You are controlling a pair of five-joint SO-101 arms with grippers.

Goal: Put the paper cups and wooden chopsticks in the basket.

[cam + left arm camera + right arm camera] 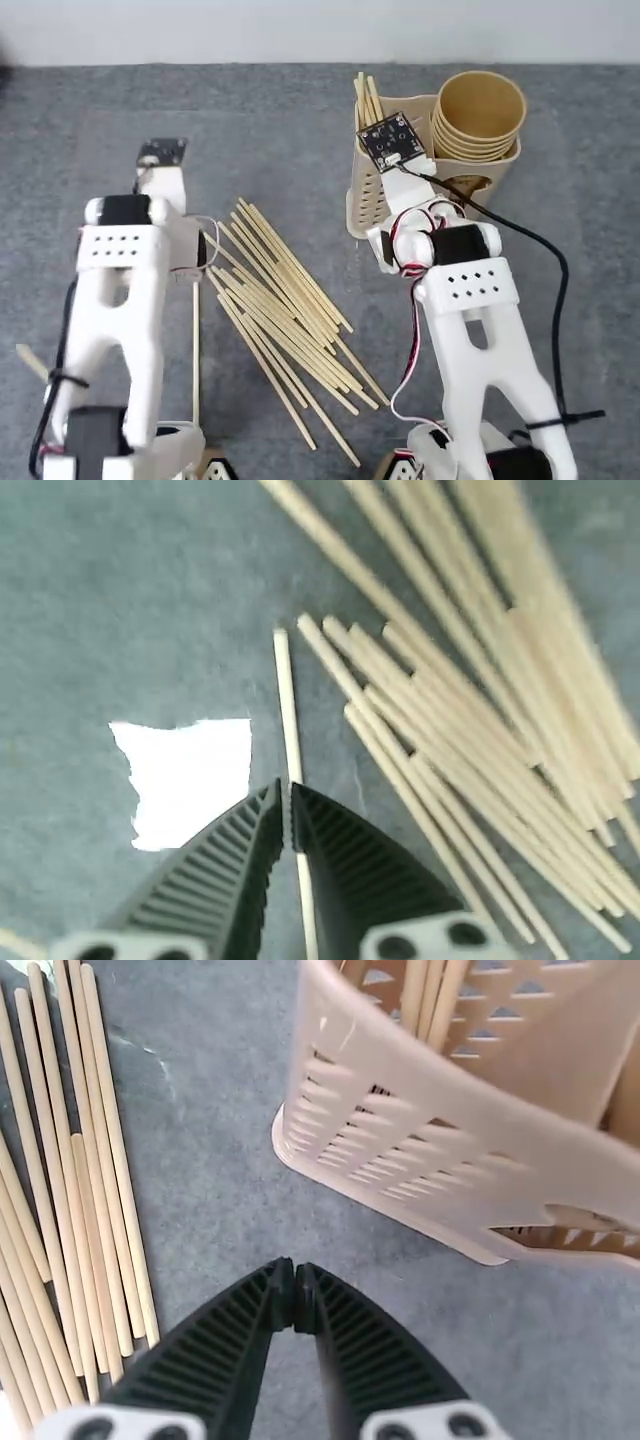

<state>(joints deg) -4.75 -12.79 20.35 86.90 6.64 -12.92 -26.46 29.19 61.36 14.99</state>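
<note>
Several wooden chopsticks (290,310) lie fanned out on the grey mat between the two arms. My left gripper (291,802) is low over the mat, shut on nothing above a single chopstick (284,700) that lies apart from the pile (470,740); in the high view this chopstick (196,345) runs along the left arm. The beige basket (365,205) stands at the back right with a stack of paper cups (482,112) and a few chopsticks (367,98) in it. My right gripper (294,1298) is shut on nothing, low over the mat just in front of the basket (400,1150).
A lone stick (30,362) lies at the far left beside the left arm's base. A white patch (188,778) shows on the mat near the left gripper. A black cable (540,250) loops from the right arm past the basket. Bare mat stretches behind the pile.
</note>
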